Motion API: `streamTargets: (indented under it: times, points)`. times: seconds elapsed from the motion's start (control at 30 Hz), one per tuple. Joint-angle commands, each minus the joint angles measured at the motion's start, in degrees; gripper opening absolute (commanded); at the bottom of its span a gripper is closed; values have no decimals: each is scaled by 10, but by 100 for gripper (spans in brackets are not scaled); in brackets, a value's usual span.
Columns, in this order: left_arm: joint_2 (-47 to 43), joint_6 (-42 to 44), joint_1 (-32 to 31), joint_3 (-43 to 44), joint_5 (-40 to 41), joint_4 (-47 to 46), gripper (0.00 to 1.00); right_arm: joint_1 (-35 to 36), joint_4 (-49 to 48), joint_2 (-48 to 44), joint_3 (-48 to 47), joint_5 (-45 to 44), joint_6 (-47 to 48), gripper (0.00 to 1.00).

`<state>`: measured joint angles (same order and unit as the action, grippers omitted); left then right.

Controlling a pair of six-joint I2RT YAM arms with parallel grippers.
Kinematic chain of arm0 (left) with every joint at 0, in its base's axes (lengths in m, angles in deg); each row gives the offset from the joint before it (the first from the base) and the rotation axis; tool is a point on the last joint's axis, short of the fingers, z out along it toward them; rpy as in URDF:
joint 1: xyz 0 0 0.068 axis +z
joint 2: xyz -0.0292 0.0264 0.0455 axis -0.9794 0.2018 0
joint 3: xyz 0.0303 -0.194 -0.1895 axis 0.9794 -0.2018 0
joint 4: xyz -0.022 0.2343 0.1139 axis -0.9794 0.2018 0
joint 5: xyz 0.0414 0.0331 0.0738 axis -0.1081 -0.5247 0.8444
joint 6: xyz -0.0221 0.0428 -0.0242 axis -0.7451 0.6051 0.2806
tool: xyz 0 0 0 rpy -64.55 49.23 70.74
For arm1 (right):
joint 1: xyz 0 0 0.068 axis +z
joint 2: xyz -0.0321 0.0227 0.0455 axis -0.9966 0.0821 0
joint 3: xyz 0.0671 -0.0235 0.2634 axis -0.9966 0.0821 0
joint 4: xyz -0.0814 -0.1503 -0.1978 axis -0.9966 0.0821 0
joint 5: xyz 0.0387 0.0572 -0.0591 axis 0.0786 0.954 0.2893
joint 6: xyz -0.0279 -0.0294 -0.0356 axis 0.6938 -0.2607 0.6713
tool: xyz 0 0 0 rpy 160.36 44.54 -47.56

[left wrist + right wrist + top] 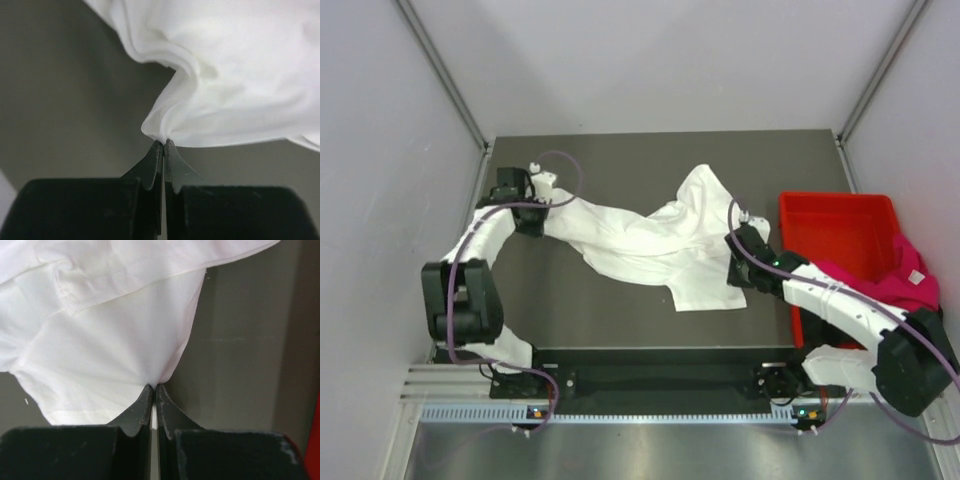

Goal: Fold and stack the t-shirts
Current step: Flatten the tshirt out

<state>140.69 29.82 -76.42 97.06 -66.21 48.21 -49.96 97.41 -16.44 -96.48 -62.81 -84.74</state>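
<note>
The white t-shirt lies crumpled and stretched across the dark table between my two grippers. My left gripper is shut on its left end; in the left wrist view the closed jaws pinch a gathered fold of white cloth at the tips. My right gripper is shut on the shirt's right edge; in the right wrist view the tips pinch the white cloth. The magenta-pink t-shirt hangs over the red bin. Black cloth shows in the front of the bin, under my right arm; no black print shows.
A red plastic bin stands at the table's right side, close beside my right arm. Grey walls enclose the table on the left, back and right. The black mounting rail runs along the near edge.
</note>
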Motion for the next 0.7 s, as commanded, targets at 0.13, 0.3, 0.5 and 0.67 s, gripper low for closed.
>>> streamTargets:
  times: [0.13, 0.3, 0.5, 0.67]
  points:
    - [-158, -14, 15, 108, -96, 27, 0, -15, 75, -94, -10, -16, 15, 0]
    - [-1, -89, -18, 300, -57, -31, 0, -51, 58, -97, -1, -1, 26, 0]
    - [246, -92, -78, 573, 71, -9, 12, -69, 30, -59, -13, 26, 37, 0]
    - [339, -75, -84, 688, 71, 71, 71, -70, 19, -45, -18, 35, 40, 0]
